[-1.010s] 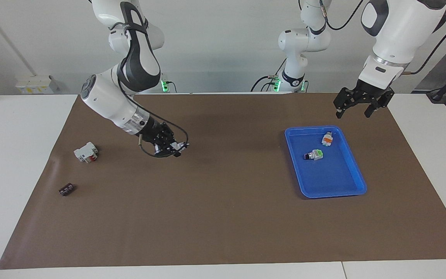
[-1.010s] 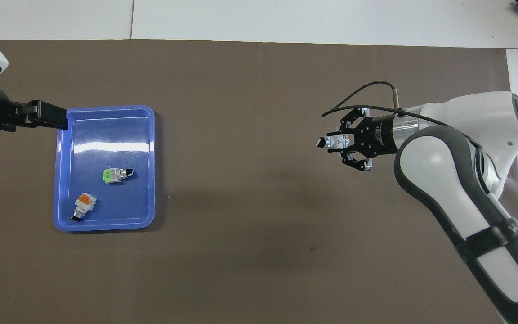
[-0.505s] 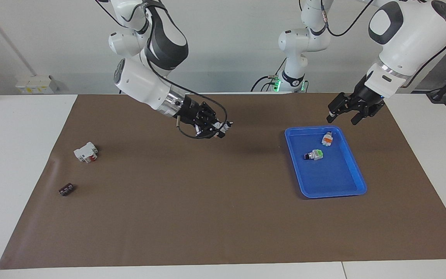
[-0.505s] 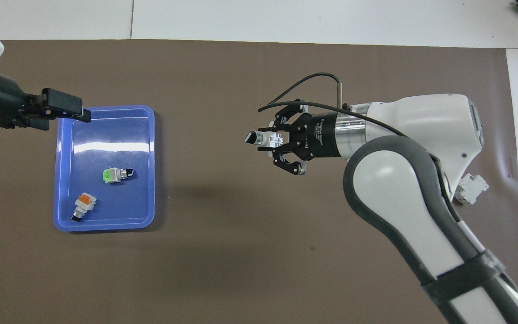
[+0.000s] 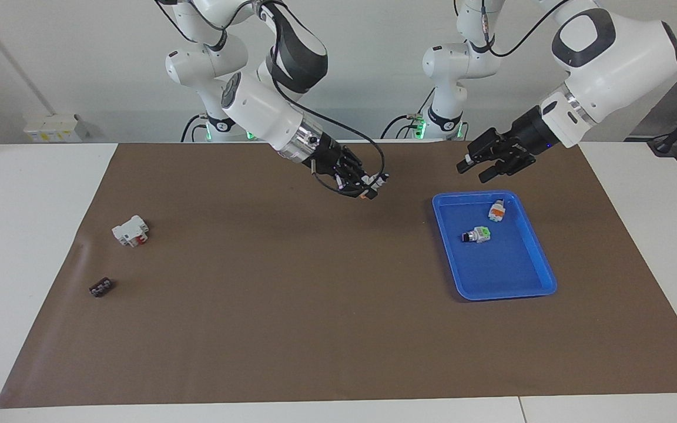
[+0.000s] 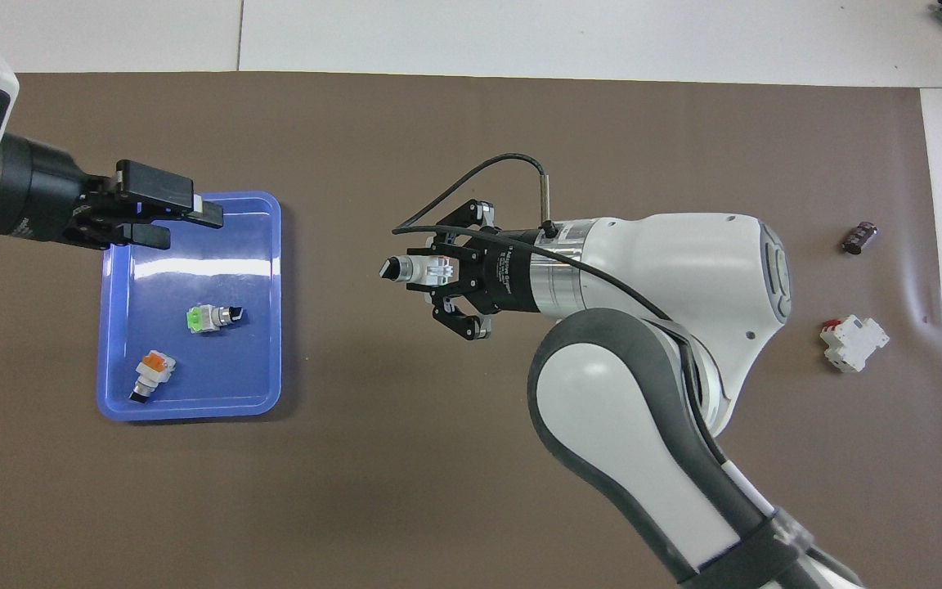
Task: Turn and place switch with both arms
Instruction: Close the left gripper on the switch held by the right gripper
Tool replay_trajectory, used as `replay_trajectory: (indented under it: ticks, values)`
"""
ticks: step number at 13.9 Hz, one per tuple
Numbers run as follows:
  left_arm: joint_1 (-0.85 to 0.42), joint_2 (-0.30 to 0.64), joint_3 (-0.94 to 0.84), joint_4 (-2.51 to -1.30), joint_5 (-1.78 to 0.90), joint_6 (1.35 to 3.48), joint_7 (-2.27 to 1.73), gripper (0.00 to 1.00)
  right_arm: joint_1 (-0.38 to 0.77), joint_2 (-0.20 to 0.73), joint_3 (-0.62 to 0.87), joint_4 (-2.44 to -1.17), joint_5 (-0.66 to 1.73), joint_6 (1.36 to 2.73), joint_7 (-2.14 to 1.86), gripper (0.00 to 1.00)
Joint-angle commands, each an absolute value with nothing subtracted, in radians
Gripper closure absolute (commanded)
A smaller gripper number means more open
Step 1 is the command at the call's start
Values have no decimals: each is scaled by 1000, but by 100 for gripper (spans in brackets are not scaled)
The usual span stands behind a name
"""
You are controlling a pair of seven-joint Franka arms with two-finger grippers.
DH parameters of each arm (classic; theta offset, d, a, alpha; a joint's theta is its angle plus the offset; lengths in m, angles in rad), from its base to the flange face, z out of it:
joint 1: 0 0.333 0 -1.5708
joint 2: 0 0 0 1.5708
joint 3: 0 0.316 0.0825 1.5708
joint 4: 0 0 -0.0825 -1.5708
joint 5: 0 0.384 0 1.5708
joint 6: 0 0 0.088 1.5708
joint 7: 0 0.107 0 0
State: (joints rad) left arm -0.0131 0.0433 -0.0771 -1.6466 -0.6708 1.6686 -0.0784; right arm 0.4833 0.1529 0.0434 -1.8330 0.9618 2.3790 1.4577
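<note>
The switch [image 6: 414, 268] is lying level in the air over the brown mat [image 5: 291, 305], its long axis running toward the blue tray [image 6: 271, 245], black knob leading; its body is white and ribbed, with an orange bit showing beneath in the facing view; the right pincer [image 6: 438, 274] is clamping it by the body end; the left pincer [image 6: 181, 217] is hanging over the tray's edge, fingers apart; inside the tray are lying a green-ended switch [image 6: 211, 317] and, nearer the robots, an orange-ended switch [image 6: 150, 376].
</note>
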Motion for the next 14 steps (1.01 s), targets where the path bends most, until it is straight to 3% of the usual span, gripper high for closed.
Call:
replay_trajectory:
  ticks: [1,8,14]
  values:
    - [-26,-34,-80,-1784,-796,1730,-68,36,480,153,46,-1833,980,2398,1460,100]
    - [-231,-46,-81,-1862,-882,1965,-32,41,480,155,46,-1833,980,2401,1460,100]
    - [-247,-40,-81,-1867,-897,2000,173,47,480,155,45,-1833,980,2401,1460,100]
